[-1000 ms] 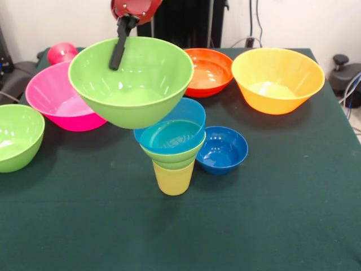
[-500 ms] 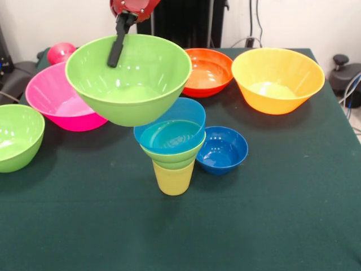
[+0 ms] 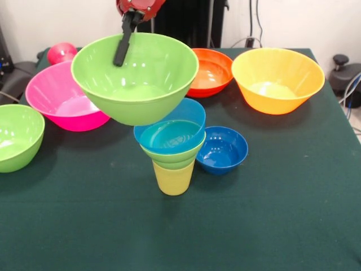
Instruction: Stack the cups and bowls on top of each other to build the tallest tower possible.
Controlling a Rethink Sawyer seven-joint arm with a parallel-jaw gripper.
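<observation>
Behind green bowl (image 3: 135,76), tool (image 3: 125,42) (half-hidden)

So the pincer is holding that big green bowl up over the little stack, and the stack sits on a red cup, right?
Not quite. The cup under the stack is pale yellow, not red, as the front view shows. The rest holds: the pincer grips the big green bowl by its rim, raised above the stack.
</observation>
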